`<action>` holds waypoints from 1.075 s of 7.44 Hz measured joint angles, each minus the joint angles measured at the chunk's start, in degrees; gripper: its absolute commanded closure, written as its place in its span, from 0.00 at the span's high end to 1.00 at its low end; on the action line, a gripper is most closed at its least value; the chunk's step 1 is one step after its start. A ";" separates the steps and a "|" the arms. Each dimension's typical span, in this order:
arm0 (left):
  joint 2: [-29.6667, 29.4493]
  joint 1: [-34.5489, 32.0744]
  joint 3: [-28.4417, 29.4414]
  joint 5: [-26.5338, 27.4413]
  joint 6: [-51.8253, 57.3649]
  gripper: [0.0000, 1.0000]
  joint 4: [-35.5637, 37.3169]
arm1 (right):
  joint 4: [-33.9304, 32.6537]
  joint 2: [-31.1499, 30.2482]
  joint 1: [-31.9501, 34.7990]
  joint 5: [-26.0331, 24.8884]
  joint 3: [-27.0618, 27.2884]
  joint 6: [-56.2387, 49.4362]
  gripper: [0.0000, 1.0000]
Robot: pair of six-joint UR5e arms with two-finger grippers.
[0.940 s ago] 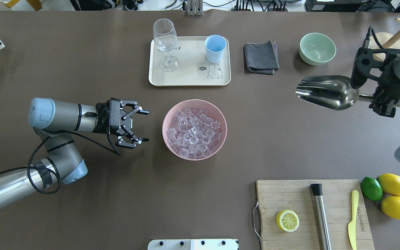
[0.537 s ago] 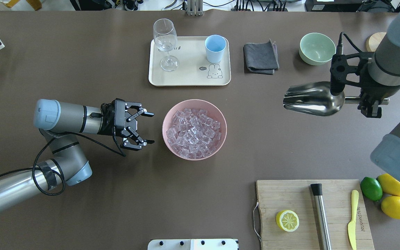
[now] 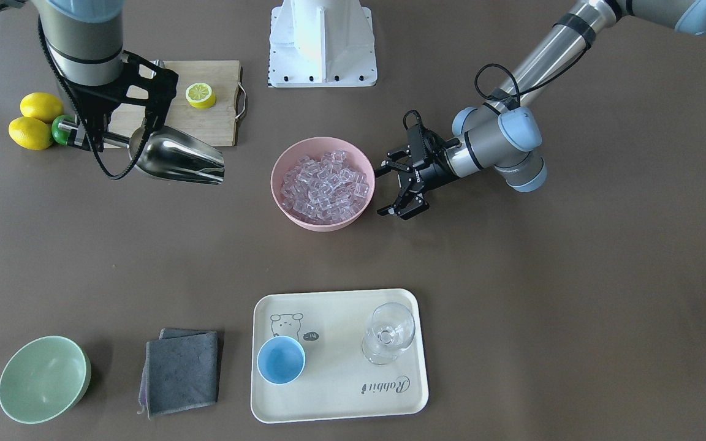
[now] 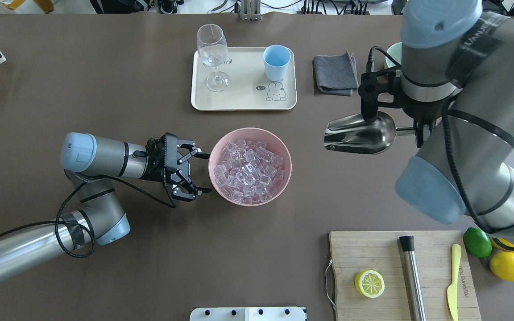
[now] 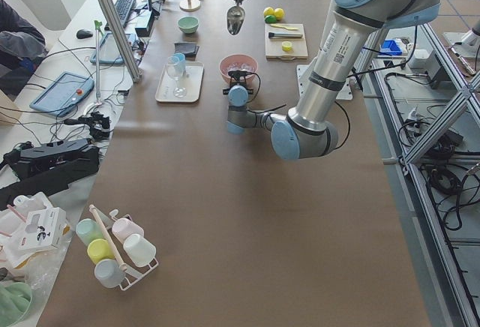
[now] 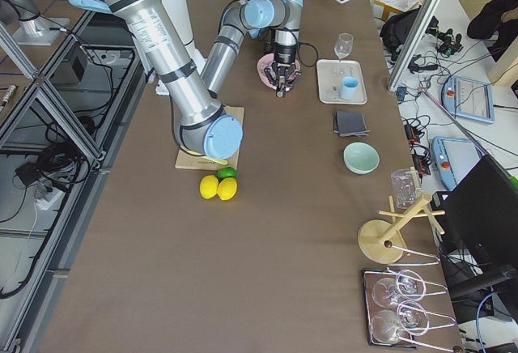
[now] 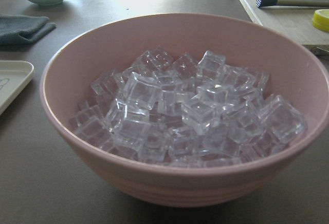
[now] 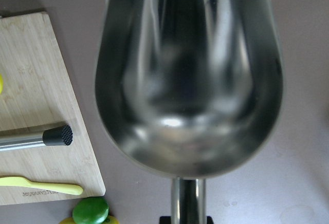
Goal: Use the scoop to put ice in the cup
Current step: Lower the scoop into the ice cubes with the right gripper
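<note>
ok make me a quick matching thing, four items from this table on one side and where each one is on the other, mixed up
Things:
1. ice
2. cup
3. scoop
4. lemon half

Places:
a. on the wooden board
b. held by its handle in the right claw
c. heaped in the pink bowl
d. on the cream tray, beside the stemmed glass

Pairs: 1-c, 2-d, 3-b, 4-a
</note>
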 measured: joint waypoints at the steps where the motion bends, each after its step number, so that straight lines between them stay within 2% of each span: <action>1: -0.38 0.46 -0.01 0.00 -0.33 0.98 0.37 | -4.19 5.02 -0.45 -0.19 -4.15 -0.39 0.00; 4: -1.04 1.33 0.01 0.08 -0.65 0.98 1.30 | -11.44 15.50 -1.93 -2.97 -14.86 -3.09 0.00; 8: -1.73 1.68 0.02 -0.01 -1.74 0.98 2.19 | -15.52 21.53 -7.50 -7.63 -20.45 -2.71 0.00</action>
